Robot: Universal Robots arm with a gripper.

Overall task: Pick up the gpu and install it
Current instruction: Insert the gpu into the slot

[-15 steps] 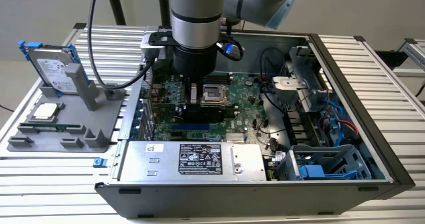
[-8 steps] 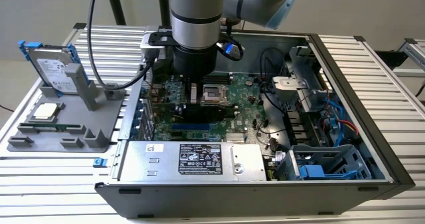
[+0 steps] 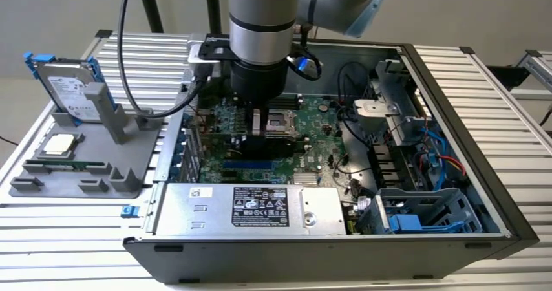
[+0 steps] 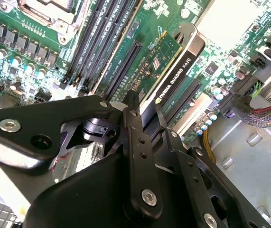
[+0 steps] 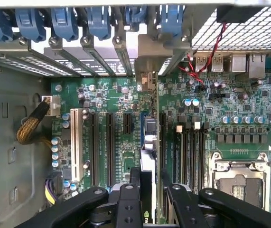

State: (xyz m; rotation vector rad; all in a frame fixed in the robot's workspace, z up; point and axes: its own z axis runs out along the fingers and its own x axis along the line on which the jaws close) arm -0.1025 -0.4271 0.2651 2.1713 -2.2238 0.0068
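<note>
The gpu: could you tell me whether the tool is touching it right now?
Touching. In the second wrist view the tool has its fingers closed on the top edge of the gpu, which stands on edge over the motherboard.

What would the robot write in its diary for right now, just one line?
step: install gpu | gripper: shut on gpu | place: above motherboard slots in open computer case | seated: cannot tell

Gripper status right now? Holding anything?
Gripper: shut on the gpu, held edge-on over the motherboard inside the open computer case.
</note>
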